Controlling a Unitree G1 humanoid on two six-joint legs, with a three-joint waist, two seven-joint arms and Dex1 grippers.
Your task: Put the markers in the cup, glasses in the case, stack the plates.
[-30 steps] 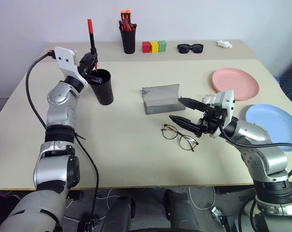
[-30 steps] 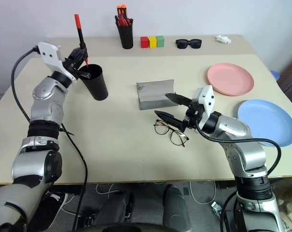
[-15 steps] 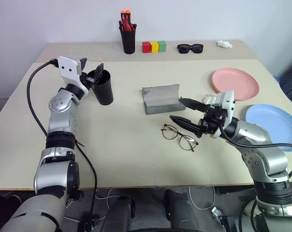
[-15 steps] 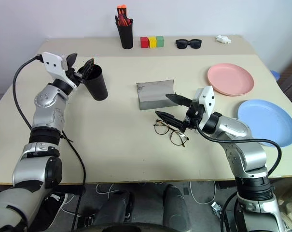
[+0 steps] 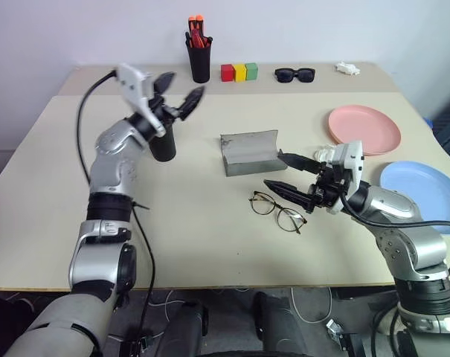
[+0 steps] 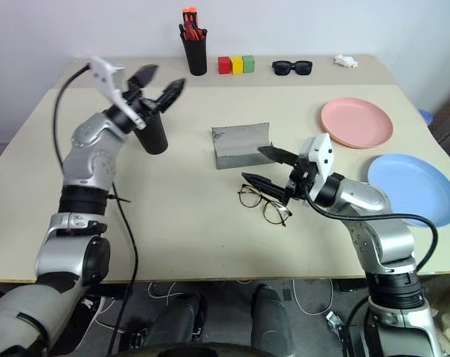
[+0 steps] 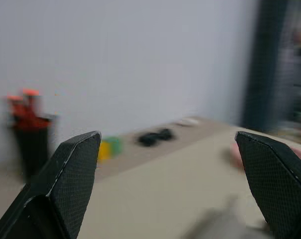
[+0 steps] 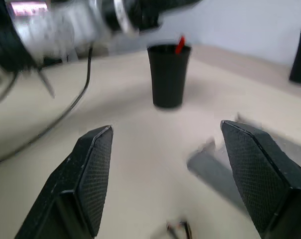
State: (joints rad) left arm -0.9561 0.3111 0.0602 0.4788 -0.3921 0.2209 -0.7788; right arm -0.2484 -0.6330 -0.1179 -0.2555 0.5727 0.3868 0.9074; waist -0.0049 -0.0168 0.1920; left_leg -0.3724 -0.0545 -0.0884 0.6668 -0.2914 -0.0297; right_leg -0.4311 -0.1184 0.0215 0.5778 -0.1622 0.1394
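Observation:
The black cup [image 5: 162,143] stands at the table's left, and a red marker [image 8: 180,44] pokes out of its rim in the right wrist view. My left gripper [image 5: 184,85] hovers open and empty just above and to the right of the cup's rim. The wire-frame glasses [image 5: 277,210] lie near the table's middle, in front of the grey case [image 5: 247,152], which stands open. My right gripper [image 5: 273,169] is open and empty, its fingertips just above the glasses, close to the case's right end. The pink plate [image 5: 363,128] and the blue plate [image 5: 425,186] lie apart at the right.
Along the back edge stand a tall black pen cup [image 5: 200,59] with orange-red pens, three coloured blocks [image 5: 237,72], black sunglasses [image 5: 293,74] and a small white object [image 5: 346,68]. The blue plate lies near the table's right edge.
My left gripper held the red marker upright over the cup, let it drop in and opened, then swung right above the cup. The right arm has barely moved.

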